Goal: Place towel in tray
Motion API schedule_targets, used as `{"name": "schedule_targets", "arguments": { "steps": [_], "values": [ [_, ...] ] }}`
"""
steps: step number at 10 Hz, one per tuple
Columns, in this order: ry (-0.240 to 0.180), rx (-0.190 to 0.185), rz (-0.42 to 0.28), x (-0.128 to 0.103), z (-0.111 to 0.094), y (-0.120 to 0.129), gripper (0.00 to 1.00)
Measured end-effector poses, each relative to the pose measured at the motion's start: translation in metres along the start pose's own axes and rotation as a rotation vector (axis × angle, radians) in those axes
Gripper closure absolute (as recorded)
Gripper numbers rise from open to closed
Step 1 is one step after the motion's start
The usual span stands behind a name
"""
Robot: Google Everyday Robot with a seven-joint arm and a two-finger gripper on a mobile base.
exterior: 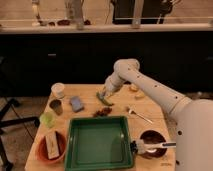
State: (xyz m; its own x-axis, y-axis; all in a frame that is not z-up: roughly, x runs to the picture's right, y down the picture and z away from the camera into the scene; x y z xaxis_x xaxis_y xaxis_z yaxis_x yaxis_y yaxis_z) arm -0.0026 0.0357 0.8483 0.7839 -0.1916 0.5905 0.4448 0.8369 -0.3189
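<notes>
Camera view: the tool (104,93) hangs at the end of the white arm (145,85), which comes in from the lower right, bends at an elbow above the far edge of the table (159,120) and slopes down to the left. The tool is clenched, and a small pale grey-blue scrap of soft cloth, the towel (102,95), shows pinched at its tip. The towel is over the far middle of the table, above or touching a long green vegetable (106,102) lying there; which of the two I cannot tell.

Just in front of the vegetable lies a small cluster of dark red pieces (102,112). Nearer the camera still is the large square green plastic tray (97,142) with its raised rim. The towel is beyond the tray's far edge, apart from it, with the red pieces between.

To the left of the tool lies a blue rectangular sponge-like block (76,103). Farther left stand a white cup (58,90), a metal cup (55,106) and a small light green cup (47,119). A round orange bowl (41,150) holding a pale block (53,144) sits beside the tray's left side. Right of the tool lie yellowish pieces (134,88) and a metal fork (139,115). A dark bowl (152,136) stands just right of the tray.
</notes>
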Motion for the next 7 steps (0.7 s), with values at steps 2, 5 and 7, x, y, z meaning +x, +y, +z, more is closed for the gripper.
{"name": "schedule_targets", "arguments": {
  "steps": [2,5,7],
  "values": [
    [-0.020,-0.033,-0.052,-0.0166,0.0028,0.0092,1.00],
    [-0.020,-0.033,-0.052,-0.0166,0.0019,0.0093,1.00],
    [-0.021,-0.034,-0.054,-0.0177,0.0026,0.0088,1.00]
  ]
}}
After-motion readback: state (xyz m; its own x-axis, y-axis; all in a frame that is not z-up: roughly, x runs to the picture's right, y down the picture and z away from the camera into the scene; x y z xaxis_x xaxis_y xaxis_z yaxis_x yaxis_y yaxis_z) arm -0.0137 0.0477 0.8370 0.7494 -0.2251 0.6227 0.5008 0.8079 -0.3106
